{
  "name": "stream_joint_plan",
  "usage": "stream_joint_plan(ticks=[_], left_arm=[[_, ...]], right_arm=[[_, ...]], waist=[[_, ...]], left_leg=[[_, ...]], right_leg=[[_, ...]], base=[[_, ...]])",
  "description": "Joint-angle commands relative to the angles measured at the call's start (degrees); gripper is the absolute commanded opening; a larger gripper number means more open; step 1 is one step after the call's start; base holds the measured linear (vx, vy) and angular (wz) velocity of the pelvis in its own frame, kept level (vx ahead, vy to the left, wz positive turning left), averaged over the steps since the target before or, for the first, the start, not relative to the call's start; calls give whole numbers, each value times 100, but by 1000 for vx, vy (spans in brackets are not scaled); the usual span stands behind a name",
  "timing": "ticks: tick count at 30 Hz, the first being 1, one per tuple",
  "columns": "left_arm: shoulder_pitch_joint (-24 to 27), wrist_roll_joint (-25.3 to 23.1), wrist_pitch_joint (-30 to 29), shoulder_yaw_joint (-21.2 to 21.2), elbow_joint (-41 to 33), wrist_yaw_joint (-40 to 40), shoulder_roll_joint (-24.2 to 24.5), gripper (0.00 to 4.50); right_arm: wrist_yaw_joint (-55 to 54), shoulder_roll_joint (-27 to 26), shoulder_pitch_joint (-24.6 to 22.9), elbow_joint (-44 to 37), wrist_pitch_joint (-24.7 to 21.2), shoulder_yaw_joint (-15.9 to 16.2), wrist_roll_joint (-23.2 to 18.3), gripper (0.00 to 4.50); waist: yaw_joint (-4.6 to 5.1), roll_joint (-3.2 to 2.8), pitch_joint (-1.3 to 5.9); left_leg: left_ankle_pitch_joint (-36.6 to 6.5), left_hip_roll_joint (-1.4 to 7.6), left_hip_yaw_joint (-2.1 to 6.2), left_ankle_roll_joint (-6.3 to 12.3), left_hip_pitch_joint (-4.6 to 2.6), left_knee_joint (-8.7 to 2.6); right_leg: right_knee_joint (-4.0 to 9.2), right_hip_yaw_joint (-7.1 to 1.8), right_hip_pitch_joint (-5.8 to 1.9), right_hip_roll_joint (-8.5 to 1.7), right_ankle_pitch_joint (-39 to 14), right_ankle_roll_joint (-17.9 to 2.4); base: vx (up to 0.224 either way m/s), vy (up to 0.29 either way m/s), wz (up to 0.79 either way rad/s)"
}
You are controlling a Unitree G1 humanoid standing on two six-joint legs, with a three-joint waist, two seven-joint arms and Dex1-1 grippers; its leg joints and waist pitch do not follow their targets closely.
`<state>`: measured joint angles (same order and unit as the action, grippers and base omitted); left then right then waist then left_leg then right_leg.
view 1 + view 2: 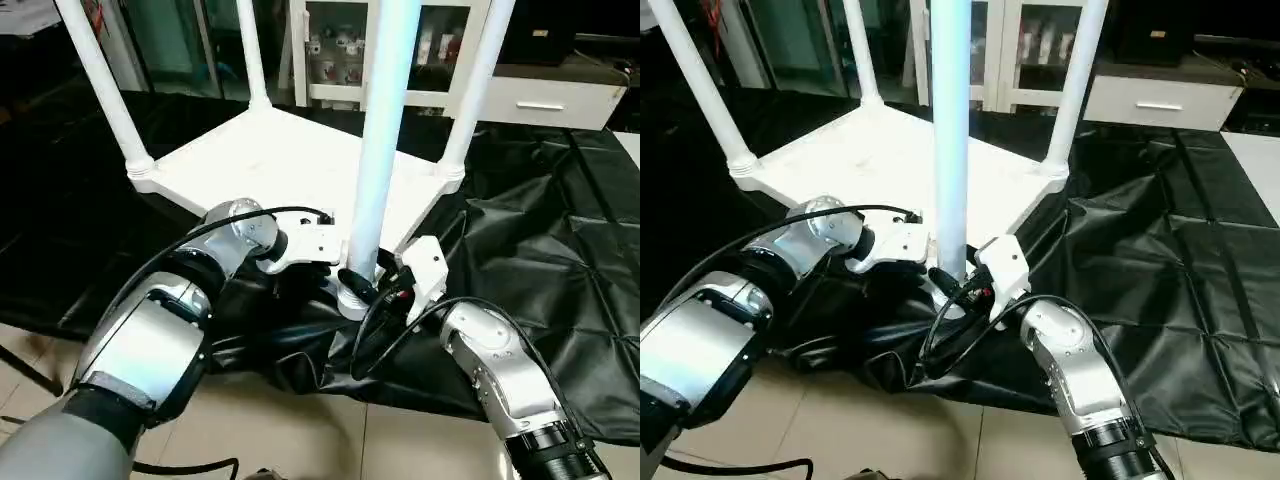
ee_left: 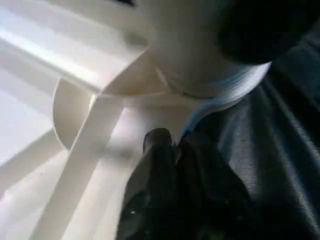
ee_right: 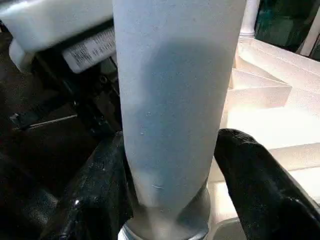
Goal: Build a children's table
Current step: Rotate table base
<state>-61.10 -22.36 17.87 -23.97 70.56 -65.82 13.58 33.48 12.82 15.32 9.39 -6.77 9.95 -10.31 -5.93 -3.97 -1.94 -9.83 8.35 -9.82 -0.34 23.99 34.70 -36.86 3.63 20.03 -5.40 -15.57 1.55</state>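
Note:
The white tabletop [image 1: 270,160] lies upside down on the black cover, ribs up. Three white legs [image 1: 100,70] [image 1: 250,50] [image 1: 478,80] stand upright in its far and side corner sockets. A fourth leg [image 1: 385,130] stands in the near corner socket [image 1: 352,298]. My right gripper [image 3: 172,142] is shut on this leg just above the socket, one black finger [image 3: 250,170] on each side. My left gripper [image 2: 172,142] is shut, with the tabletop's thin outer rim between its fingers. Its tips are right beside the same socket [image 2: 200,60].
The black cover [image 1: 540,230] lies wrinkled over the work surface and hangs over its near edge towards the tiled floor [image 1: 300,430]. White cabinets [image 1: 545,100] stand behind. Black cables loop from my wrists near the socket.

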Motion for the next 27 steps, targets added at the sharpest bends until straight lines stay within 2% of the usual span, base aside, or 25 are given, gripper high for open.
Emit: stream_joint_plan(ticks=[1,4,5,7,8,9,10,13,16,17,18,19,22,23,24,27], left_arm=[[496,-163,-123,-233,269,-806,92,8],[624,-64,-227,-219,134,-1146,124,2],[724,13,-248,-198,-11,-1266,131,2],[812,72,-162,-178,-151,-1207,140,2],[854,149,-56,-110,-205,-1053,106,2],[871,212,-86,-49,-238,-975,81,2],[863,250,-134,-22,-271,-1010,76,2],[842,196,-192,-87,-443,-1115,197,2],[814,350,-270,67,-600,-1172,221,2],[748,486,-190,222,-632,-1029,191,2],[700,581,-157,325,-638,-932,166,2],[660,656,-116,407,-637,-839,147,33],[389,1308,-483,968,-582,-1095,11,47],[328,1438,-598,1069,-580,-1169,3,59],[272,1457,-614,1096,-551,-1140,22,72],[111,1228,-449,982,-418,-774,92,86]], right_arm=[[-137,230,19,83,86,-437,34,287],[-109,291,-30,88,114,-477,13,287],[-78,347,-60,109,135,-515,-4,287],[-61,390,-85,115,150,-534,-5,287],[-42,418,-102,110,152,-547,-12,287],[-32,428,-118,93,149,-548,-19,287],[-7,447,-135,74,144,-541,-25,287],[50,499,-188,35,159,-548,-45,287],[89,520,-220,-15,165,-577,-84,287],[93,516,-242,-57,160,-576,-93,287],[100,507,-255,-81,157,-575,-99,287],[102,496,-266,-101,155,-572,-101,287],[91,448,-345,-216,140,-542,-104,287],[90,431,-369,-249,135,-531,-110,287],[88,416,-395,-277,133,-518,-112,287],[121,386,-466,-352,125,-470,-125,287]], waist=[[-13,40,327],[-21,54,337],[-16,90,321],[-32,88,321],[-73,35,353],[-84,36,337],[-84,71,312],[-87,45,315],[-66,57,322],[-70,18,324],[-66,12,326],[-63,22,338],[-88,-5,349],[-100,-11,343],[-108,-28,346],[-77,-21,328]], left_leg=[[-1393,580,265,527,-224,-511],[-1290,580,255,591,-210,-500],[-1164,568,237,653,-209,-491],[-1109,550,220,720,-187,-463],[-1320,599,225,638,-269,-488],[-1422,617,223,578,-289,-502],[-1587,612,228,438,-259,-552],[-1585,611,235,357,-250,-560],[-1396,587,221,419,-229,-531],[-1355,586,224,432,-230,-521],[-1319,583,223,449,-223,-516],[-1224,581,223,518,-227,-498],[-1157,578,205,548,-242,-481],[-1129,580,212,576,-224,-481],[-1141,580,212,570,-229,-483],[-1186,567,219,644,-209,-474]], right_leg=[[373,-249,-115,-560,1388,-1721],[368,-247,-129,-580,1465,-1724],[383,-253,-125,-563,1416,-1714],[371,-248,-133,-576,1393,-1741],[404,-249,-76,-581,1135,-1730],[415,-253,-52,-563,1045,-1732],[412,-247,-84,-544,895,-1712],[416,-253,-85,-561,903,-1656],[407,-255,-102,-569,1155,-1650],[398,-253,-93,-567,1209,-1648],[396,-252,-100,-563,1284,-1647],[374,-238,-98,-550,1535,-1682],[352,-228,-93,-546,1648,-1747],[346,-224,-90,-544,1660,-1771],[345,-221,-93,-544,1640,-1764],[371,-230,-111,-554,1602,-1704]], base=[[0,0,0],[0,0,0],[0,0,0],[0,0,0],[0,0,0],[0,0,0],[0,0,0],[0,0,0],[0,0,0],[0,0,0],[0,0,0],[0,0,0],[0,0,0],[0,0,0],[0,0,0],[0,0,0]])
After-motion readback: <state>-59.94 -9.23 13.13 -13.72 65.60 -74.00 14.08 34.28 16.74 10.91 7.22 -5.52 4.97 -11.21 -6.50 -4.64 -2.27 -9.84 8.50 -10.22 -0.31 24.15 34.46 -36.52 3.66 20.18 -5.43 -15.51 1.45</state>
